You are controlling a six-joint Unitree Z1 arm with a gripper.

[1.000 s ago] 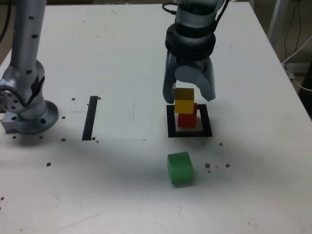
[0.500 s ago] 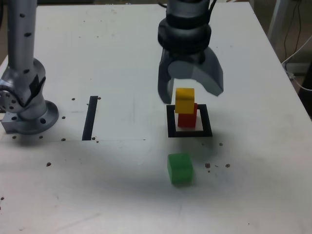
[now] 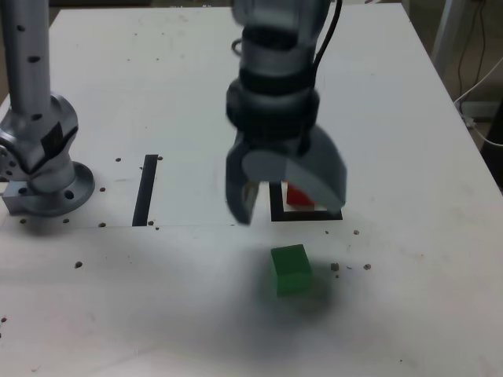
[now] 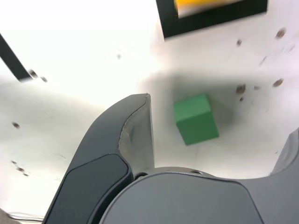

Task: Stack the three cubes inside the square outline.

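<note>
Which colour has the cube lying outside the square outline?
Green; the wrist view shows it best.

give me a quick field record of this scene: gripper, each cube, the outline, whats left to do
gripper: open, empty, above the table between the outline and the green cube
green cube: alone on the table, outside the outline, nearer the camera in the exterior view
red cube: inside the outline, mostly hidden by the gripper
yellow cube: over the outline, only a blurred edge shows
square outline: partly covered by the gripper
black strip: at the exterior view's left
left to do: green cube not yet stacked
</note>
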